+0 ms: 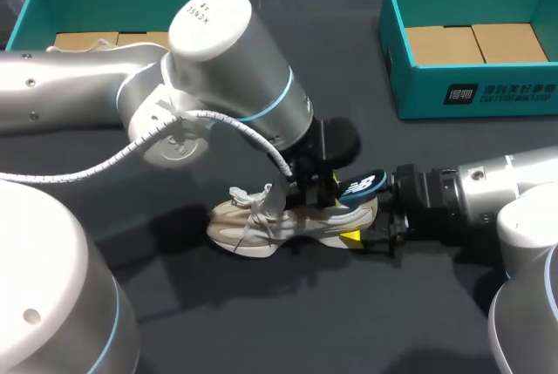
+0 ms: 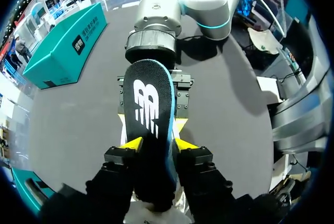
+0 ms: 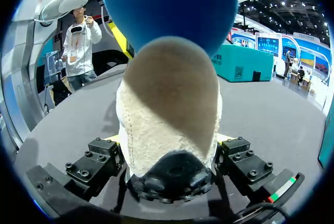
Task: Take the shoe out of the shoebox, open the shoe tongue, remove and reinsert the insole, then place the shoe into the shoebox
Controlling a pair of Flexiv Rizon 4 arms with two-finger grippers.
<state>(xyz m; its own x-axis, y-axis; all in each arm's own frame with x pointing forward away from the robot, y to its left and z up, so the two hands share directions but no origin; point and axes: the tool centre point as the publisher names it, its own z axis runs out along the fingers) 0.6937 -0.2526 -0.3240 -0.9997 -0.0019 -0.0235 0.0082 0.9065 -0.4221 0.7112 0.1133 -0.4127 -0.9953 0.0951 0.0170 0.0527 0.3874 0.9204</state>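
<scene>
**Kid:** Is the job done?
**Pal:** No. The shoe (image 1: 261,226) lies on the desk (image 1: 349,322). The left hand (image 2: 156,145) pinches the insole (image 1: 362,187) above the heel. The right hand (image 3: 168,140) squeezes the heel. Putting it all back is left.
**Kid:** How many?
**Pal:** One shoe, one insole and two shoeboxes, at ten (image 1: 35,8) and two (image 1: 397,51) o'clock from the shoe.

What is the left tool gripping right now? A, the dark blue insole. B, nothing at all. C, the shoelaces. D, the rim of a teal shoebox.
A: in the left wrist view the left tool has its yellow tips pressed on both sides of the dark blue insole, while the right tool holds the shoe at its heel.
</scene>
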